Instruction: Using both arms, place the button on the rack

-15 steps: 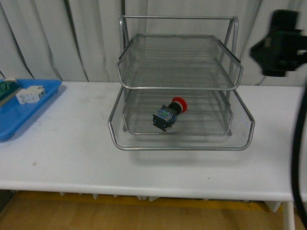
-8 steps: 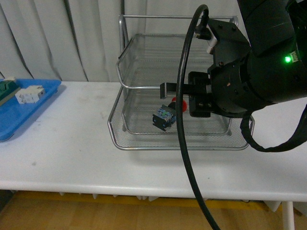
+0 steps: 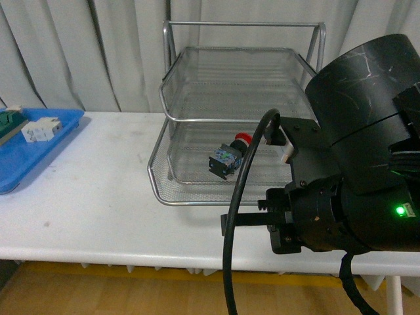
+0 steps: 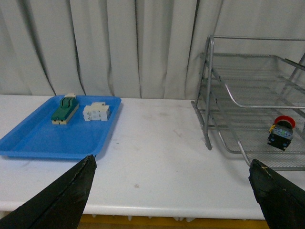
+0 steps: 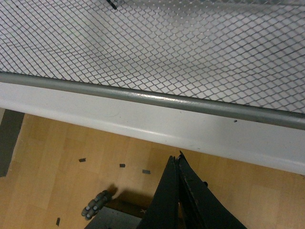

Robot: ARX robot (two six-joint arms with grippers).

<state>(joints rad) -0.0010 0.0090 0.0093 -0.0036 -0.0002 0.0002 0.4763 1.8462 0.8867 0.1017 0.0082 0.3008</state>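
Note:
The button [image 3: 230, 157], with a red cap and a black and blue body, lies on its side in a lower tier of the silver wire-mesh rack [image 3: 246, 111]. It also shows in the left wrist view [image 4: 282, 132], inside the rack [image 4: 209, 95]. My right gripper [image 3: 225, 224] is shut and empty, low at the table's front edge, in front of the rack. In the right wrist view its closed fingers [image 5: 177, 160] hang over the wooden floor, just outside the rack's front rim [image 5: 143, 98]. My left gripper [image 4: 171, 164] is open and empty, back from the table, left of the rack.
A blue plastic tray [image 3: 33, 147] lies at the table's left end; in the left wrist view it [image 4: 47, 138] holds a green and beige block [image 4: 65, 109] and a white terminal block [image 4: 96, 112]. My bulky right arm [image 3: 367, 164] hides the rack's right side.
My right arm has come down from in front of the rack's tiers to the table's front edge, nearer the camera. The button has stayed in the rack.

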